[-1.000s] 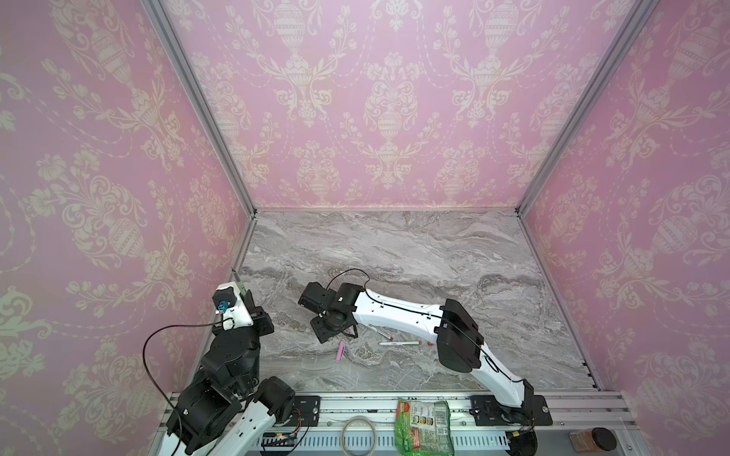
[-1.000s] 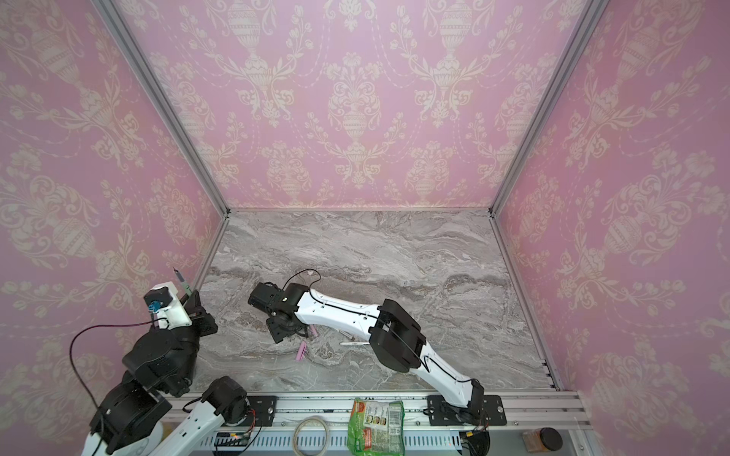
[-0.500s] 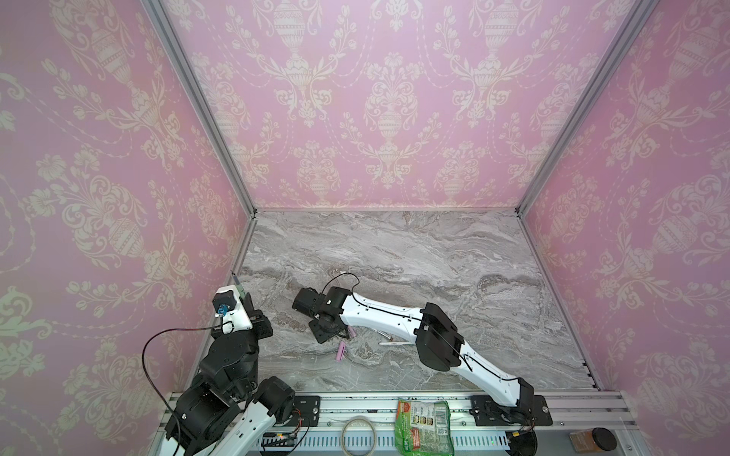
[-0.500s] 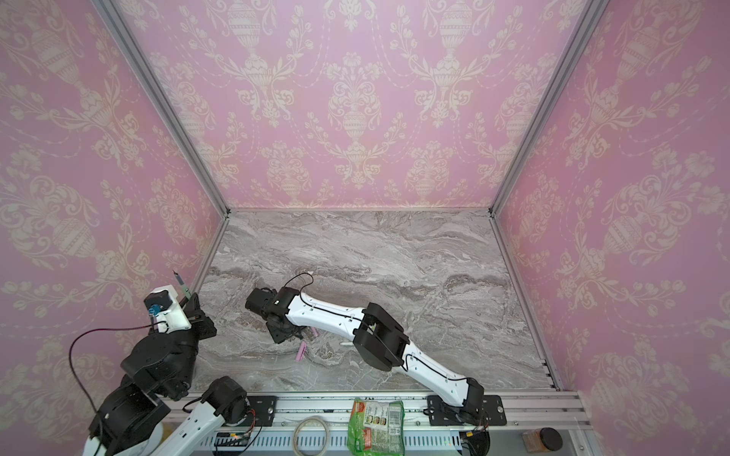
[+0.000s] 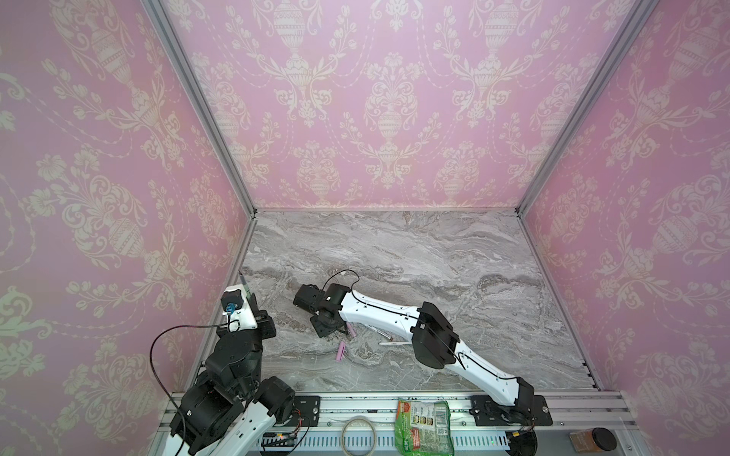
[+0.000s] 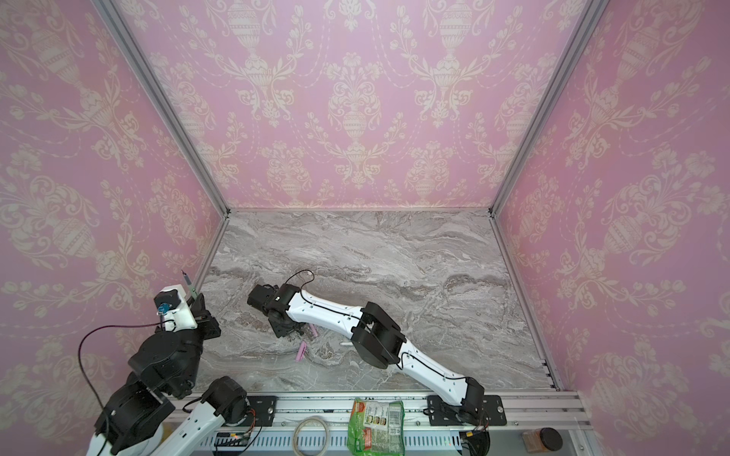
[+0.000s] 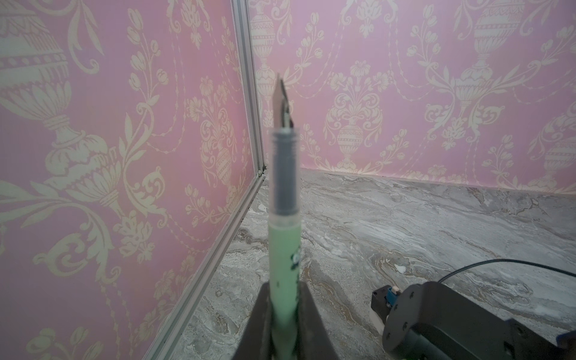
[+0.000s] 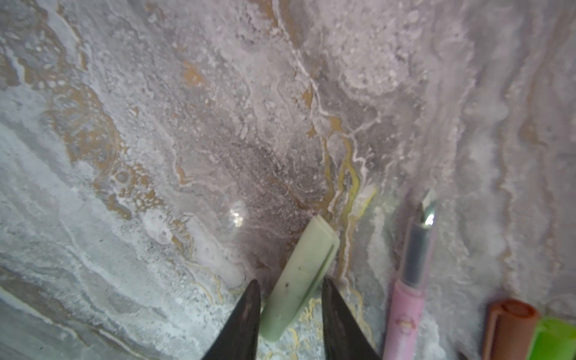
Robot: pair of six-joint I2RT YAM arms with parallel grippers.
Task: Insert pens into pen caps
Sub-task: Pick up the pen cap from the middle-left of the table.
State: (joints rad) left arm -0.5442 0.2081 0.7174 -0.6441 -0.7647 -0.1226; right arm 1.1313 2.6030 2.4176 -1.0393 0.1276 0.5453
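My left gripper (image 7: 282, 290) is shut on a pale green pen (image 7: 283, 249), held nib-up close to the left wall; the pen shows in both top views (image 5: 243, 282) (image 6: 189, 287). My right gripper (image 8: 290, 282) is down at the marble table, open, its dark fingers on either side of a pale green pen cap (image 8: 305, 258) that lies flat. Beside the cap lie a pink pen (image 8: 405, 311), a tan-brown cap (image 8: 508, 327) and a bright green cap (image 8: 554, 339). A pink cap (image 5: 341, 351) and a white pen (image 5: 393, 343) lie near the right arm.
The left wall's metal rail (image 7: 249, 93) stands right beside the held pen. On the front rail lie a green snack packet (image 5: 424, 426), a tape ring (image 5: 358, 434) and a brown jar (image 5: 592, 440). The right arm's forearm (image 5: 379, 316) covers part of the pen pile.
My right gripper has shifted a little leftward over the table and its jaws have narrowed around the pale green cap. The left arm holds its pen almost still.
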